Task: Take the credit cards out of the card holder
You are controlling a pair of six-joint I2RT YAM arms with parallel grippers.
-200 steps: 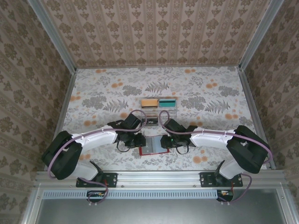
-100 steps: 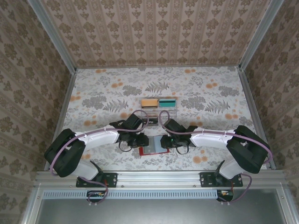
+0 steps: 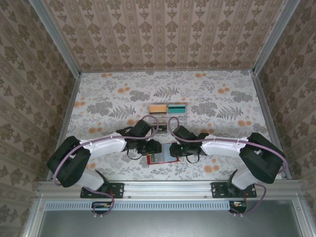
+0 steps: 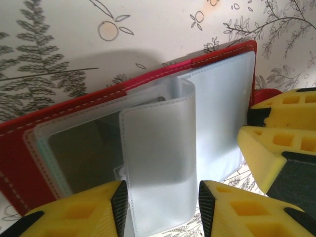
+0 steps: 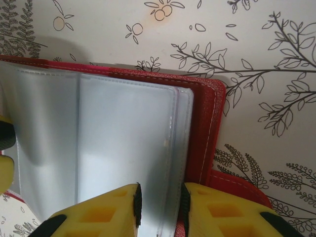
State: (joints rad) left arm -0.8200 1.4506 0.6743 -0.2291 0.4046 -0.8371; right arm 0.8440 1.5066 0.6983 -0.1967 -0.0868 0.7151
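The card holder (image 3: 160, 158) lies open on the worktop (image 3: 222, 98), red cover down and greyish inner face up. It sits between your two grippers, close to the arm bases. From the left wrist you see its red stitched cover (image 4: 74, 106) with a stack of clear plastic sleeves on top. One sleeve leaf (image 4: 158, 163) curls up off the stack and comes towards the camera. The pockets look frosted and grey, and you cannot tell from here what they hold.

Your left gripper (image 3: 154, 147) is at the holder's left side. Its yellow fingers (image 4: 98, 212) stand partly apart with the curled leaf running between them. The leaf's edges lie right against the black pads, but you cannot tell whether the pads are pressing it or just bracketing it.

Your right gripper (image 5: 159, 207) is at the holder's right edge. Its jaws are drawn in to a narrow gap and stand over the edge of the sleeve stack, just inside the red cover's border.

Beyond both grippers, farther from the bases, a clear tray (image 3: 168, 119) sits on the worktop. It has an orange piece (image 3: 158, 108) on the left and a teal one (image 3: 177, 108) on the right, and it is apart from the card holder.
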